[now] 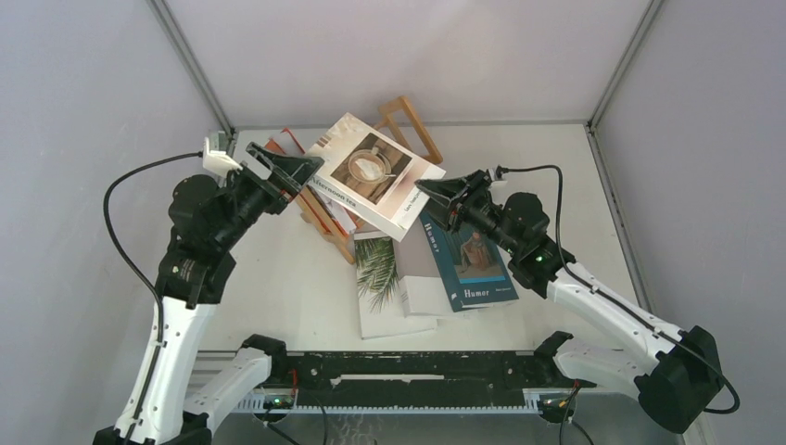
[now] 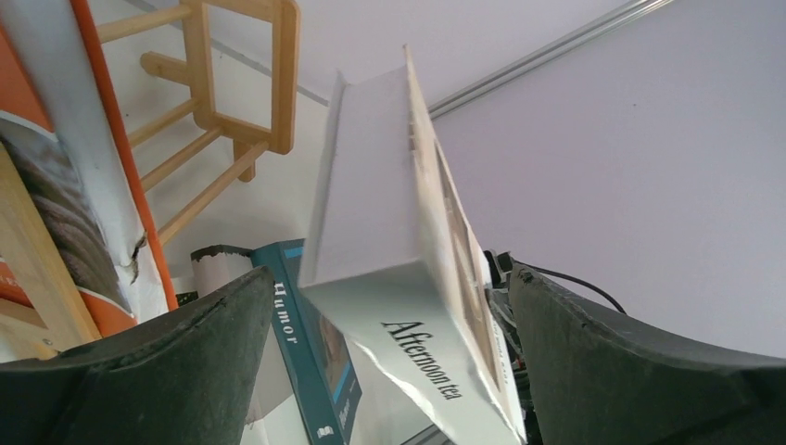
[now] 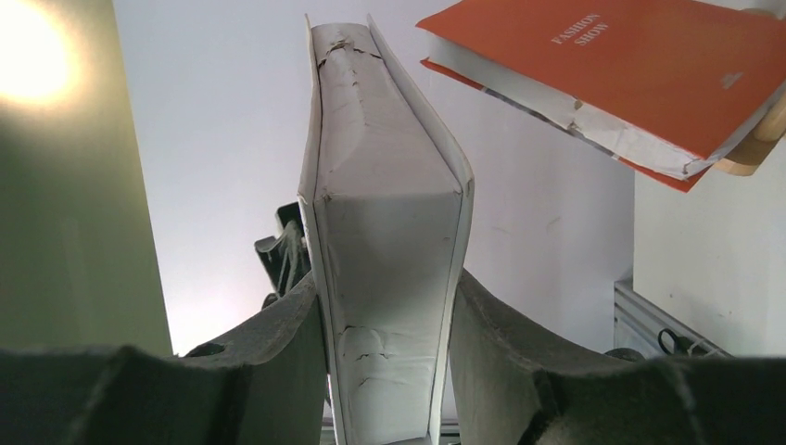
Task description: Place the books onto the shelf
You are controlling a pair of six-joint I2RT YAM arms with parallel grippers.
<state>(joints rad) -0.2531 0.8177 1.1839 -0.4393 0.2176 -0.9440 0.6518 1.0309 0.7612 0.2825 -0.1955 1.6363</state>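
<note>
The right end effector (image 3: 389,324), jaws half-spread, grips the cup-picture book (image 1: 371,171) aloft over the shelf (image 1: 409,125). The left end effector (image 1: 295,172) gapes wide, apparently straddling the book's far end without touching. Stand the book upright, then seat it beside the orange book (image 3: 640,65) at its 3 o'clock.

High rear overview, close wrist views, all sharing the cup book (image 1: 371,173)

Pale lilac walls (image 1: 417,46), white tabletop (image 1: 278,273)
</note>
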